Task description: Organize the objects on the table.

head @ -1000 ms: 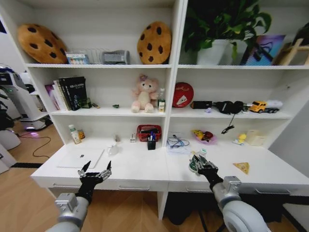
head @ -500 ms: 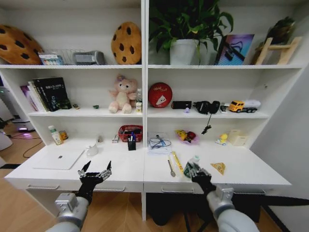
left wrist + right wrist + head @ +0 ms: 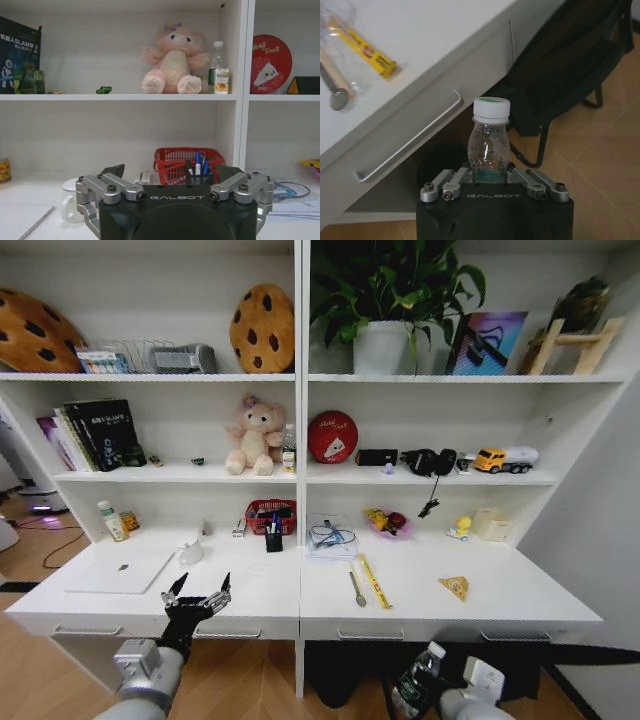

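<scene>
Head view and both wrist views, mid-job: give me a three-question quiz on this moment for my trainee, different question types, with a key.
1. True or false: the right gripper is shut on the clear bottle.
2. Multiple choice: where is that bottle relative to the table? A) standing on the top B) below the front edge, off the top C) on a shelf
3. Fill in: the left gripper hovers open over the table's front edge, beside the slim silver ______.

Key: 1 true. 2 B. 3 laptop.
</scene>
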